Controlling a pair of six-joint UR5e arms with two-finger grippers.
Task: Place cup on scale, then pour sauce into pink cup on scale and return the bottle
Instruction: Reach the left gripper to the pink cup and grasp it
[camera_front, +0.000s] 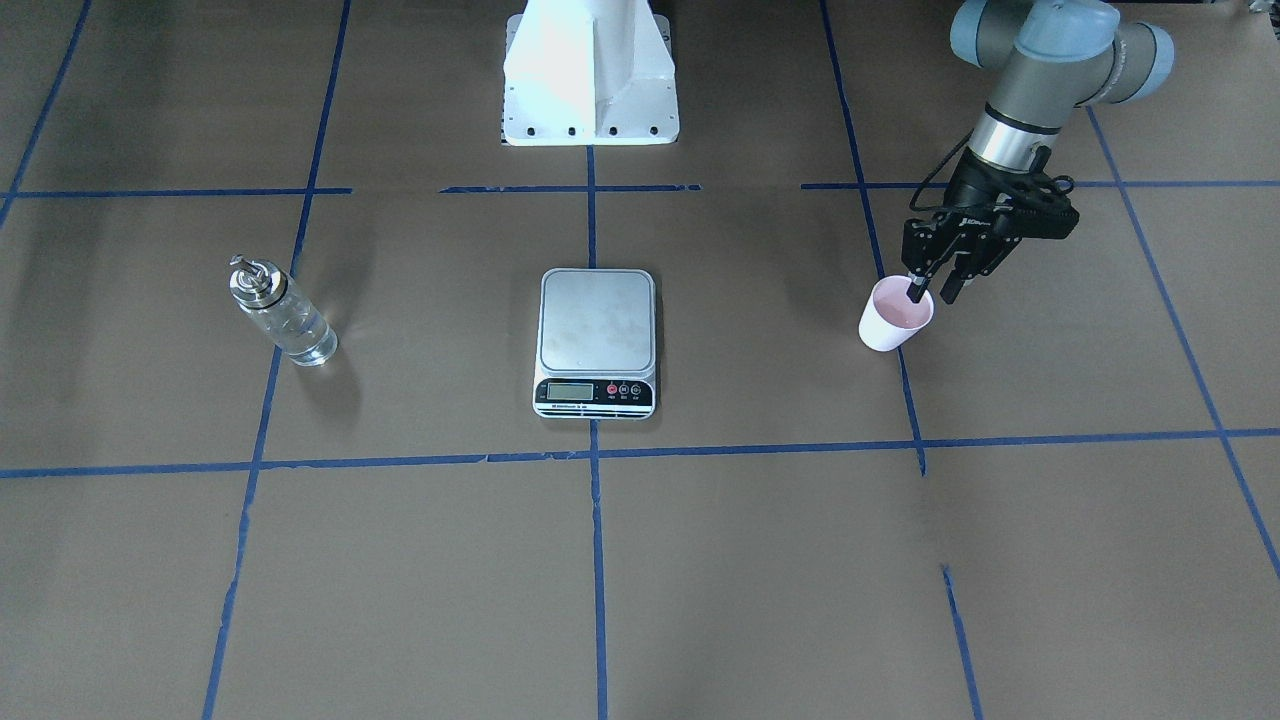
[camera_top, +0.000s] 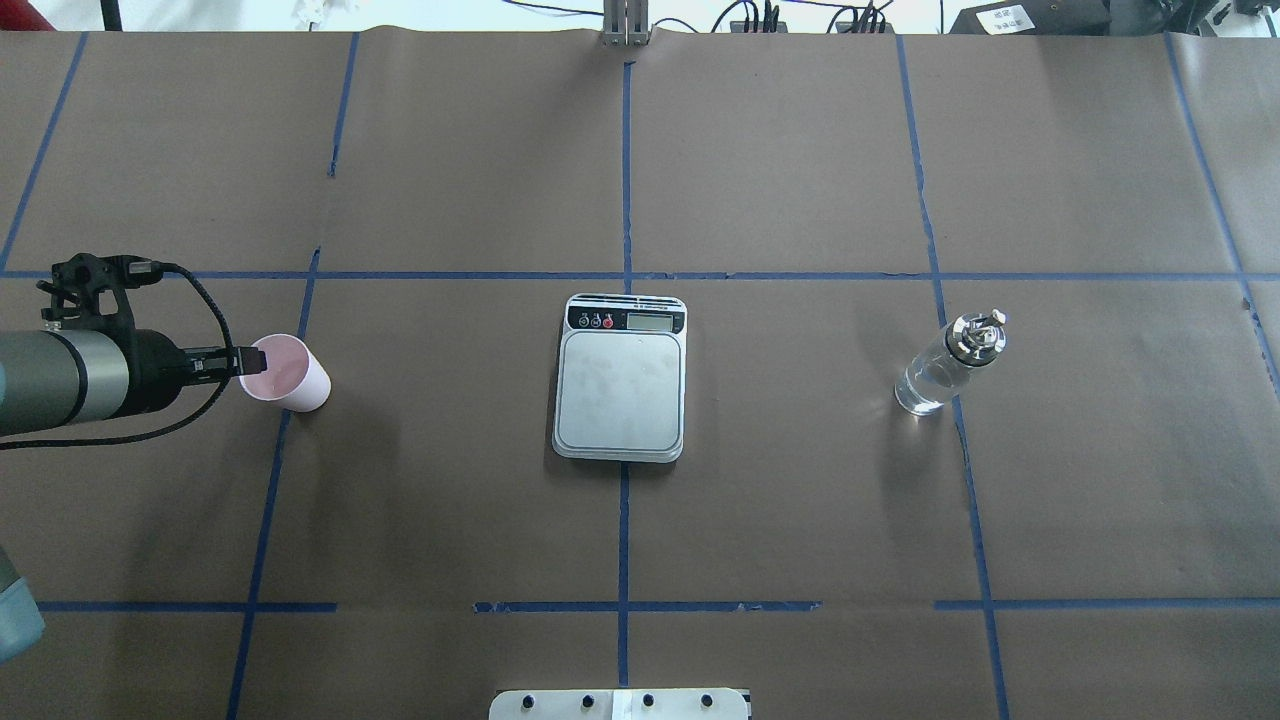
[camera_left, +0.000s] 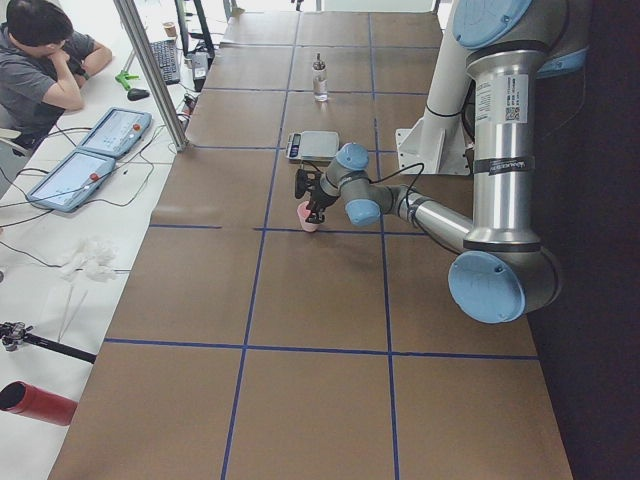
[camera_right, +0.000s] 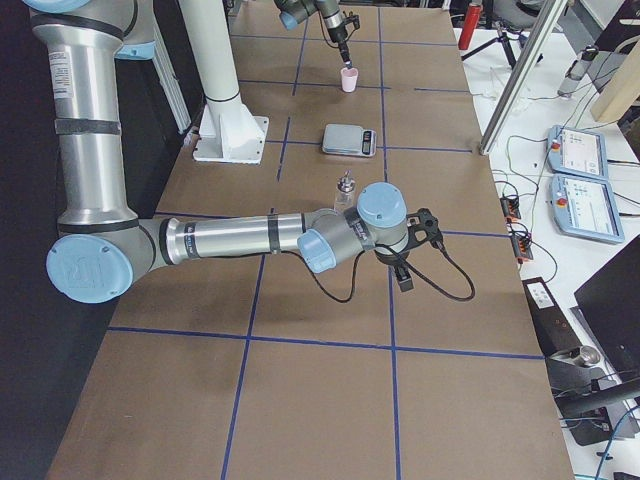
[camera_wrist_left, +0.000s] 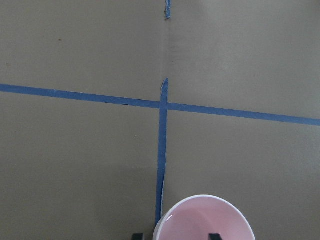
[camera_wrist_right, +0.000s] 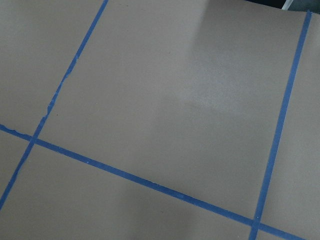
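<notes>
Fingers (camera_front: 915, 290) of the left gripper (camera_front: 932, 296) straddle the pink paper cup's (camera_front: 890, 328) rim, about half open, one inside and one outside. The cup stands on the table (camera_front: 700, 560) at the robot's left, well apart from the central scale (camera_front: 597, 320). On the far right, the bottle (camera_front: 285, 318) of clear sauce (camera_front: 303, 338) stands near the right gripper (camera_right: 403, 283), whose opening cannot be judged.

Bare surface (camera_top: 800, 520) lies between the scale (camera_top: 620, 395) and the cup (camera_top: 290, 378), and between the scale and the bottle (camera_top: 940, 370), all well apart. The left gripper (camera_front: 931, 292) blocks only the cup's edge from above, its jaws straddling the rim.
</notes>
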